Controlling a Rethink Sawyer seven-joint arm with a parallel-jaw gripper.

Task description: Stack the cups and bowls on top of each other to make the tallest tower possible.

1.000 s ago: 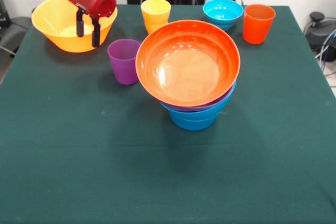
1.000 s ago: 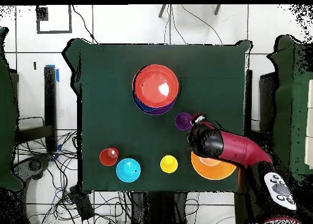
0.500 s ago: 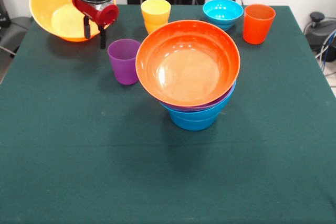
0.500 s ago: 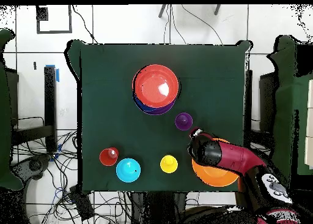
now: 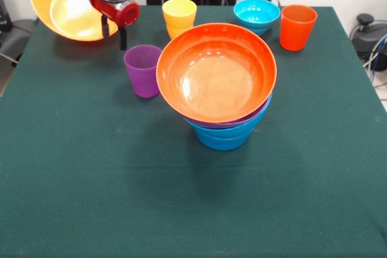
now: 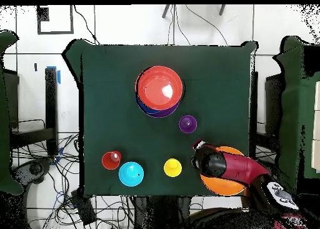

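My gripper is open at the rim of the large yellow bowl, which is tilted at the table's far left corner; in the overhead view the gripper and the bowl are at the lower right. The tower stands mid-table: a wide orange bowl on a purple bowl on blue bowls. It also shows in the overhead view. A purple cup stands just left of the tower, below the gripper.
A yellow cup, a small cyan bowl and an orange cup stand in a row along the far edge of the green table. Cables lie on the floor around the table.
The gripper has tilted the large yellow bowl up. It has drawn back a little toward the robot's base.
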